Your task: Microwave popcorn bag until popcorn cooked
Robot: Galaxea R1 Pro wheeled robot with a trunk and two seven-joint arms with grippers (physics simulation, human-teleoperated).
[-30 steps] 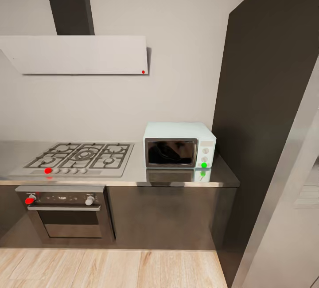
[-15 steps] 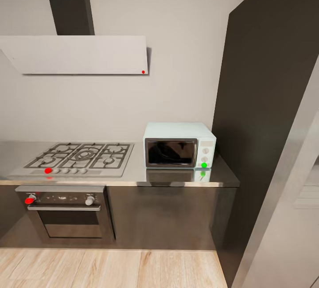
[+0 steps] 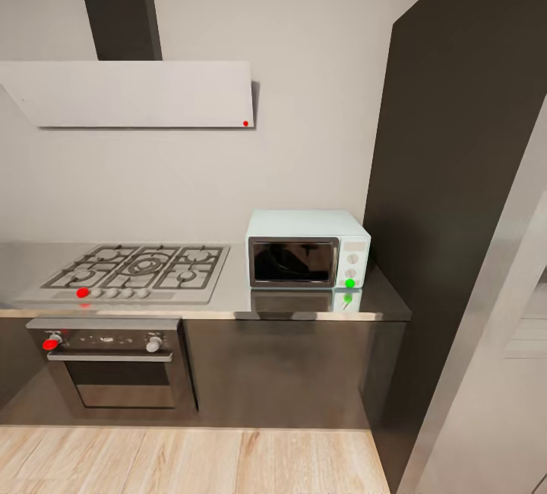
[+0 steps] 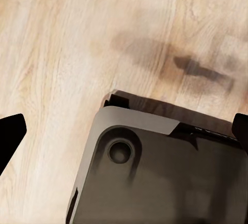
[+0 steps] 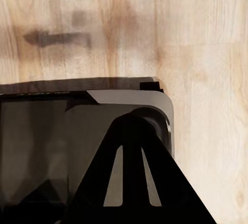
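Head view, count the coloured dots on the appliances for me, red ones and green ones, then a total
Red dots: 3, on the range hood, the hob and the oven.
Green dots: 1, on the microwave, not counting its reflection in the countertop.
Total: 4.

No readable text from my end. The microwave [image 3: 308, 249] control panel has white knobs and one green dot, with no legible markings. The oven [image 3: 114, 361] fascia under the hob shows a dark strip with faint marks, too blurred to read. I see a red dot on the hood [image 3: 129, 93], but no lettering. Both wrist views show no print.
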